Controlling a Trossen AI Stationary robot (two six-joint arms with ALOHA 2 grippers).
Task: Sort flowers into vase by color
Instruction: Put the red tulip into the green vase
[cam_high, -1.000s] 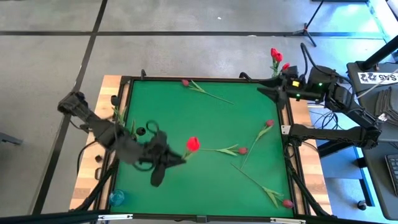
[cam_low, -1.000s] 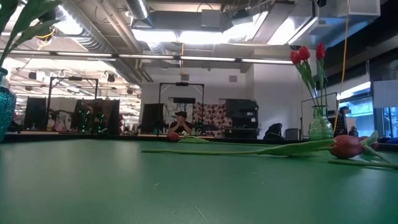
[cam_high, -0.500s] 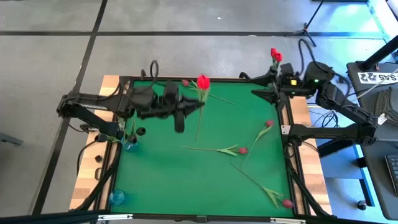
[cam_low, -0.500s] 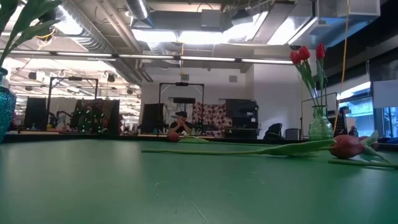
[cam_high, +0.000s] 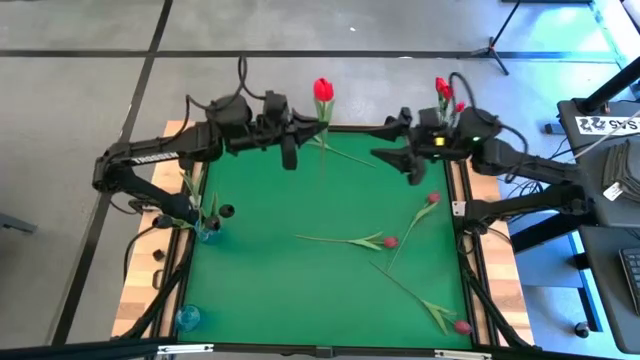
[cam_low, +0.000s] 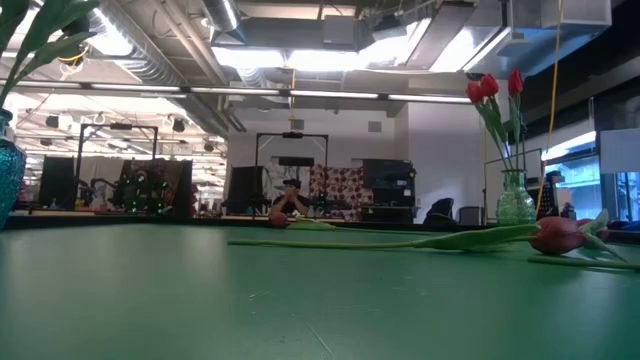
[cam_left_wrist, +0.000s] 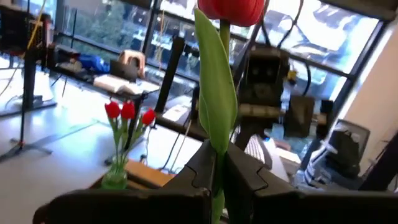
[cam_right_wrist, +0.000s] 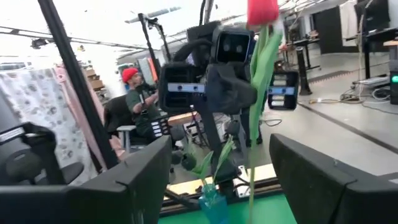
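My left gripper (cam_high: 310, 127) hangs over the table's far edge, shut on a bright red tulip (cam_high: 323, 90) that stands upright. In the left wrist view the tulip's head (cam_left_wrist: 230, 9) is above the fingers. My right gripper (cam_high: 398, 158) is open and faces it from the right, a short gap away; the tulip's stem (cam_right_wrist: 255, 124) shows between its spread fingers. A clear vase with red tulips (cam_high: 445, 93) stands at the far right corner. Several maroon-headed tulips (cam_high: 340, 240) lie flat on the green mat. My left gripper pinches the tulip's stem (cam_left_wrist: 218, 163) between its two fingers, at the long leaf's lower part. The fingers come level from the table's left and lie across the stem. The tulip is lifted clear and upright, head above and lower stem (cam_high: 321, 165) hanging below.
A blue vase with green stems (cam_high: 205, 232) stands at the mat's left edge and another blue vase (cam_high: 187, 318) at the near left corner. Loose tulips lie by the far edge (cam_high: 335, 150) and on the right half (cam_high: 415, 220), (cam_high: 420, 300). People sit in the room behind (cam_right_wrist: 137, 102).
My left gripper has lifted the red tulip off the mat's near-left middle and carried it up to the far edge, where it now stands upright. My right gripper has swung from beside the clear vase toward the table's left, and now faces the left gripper.
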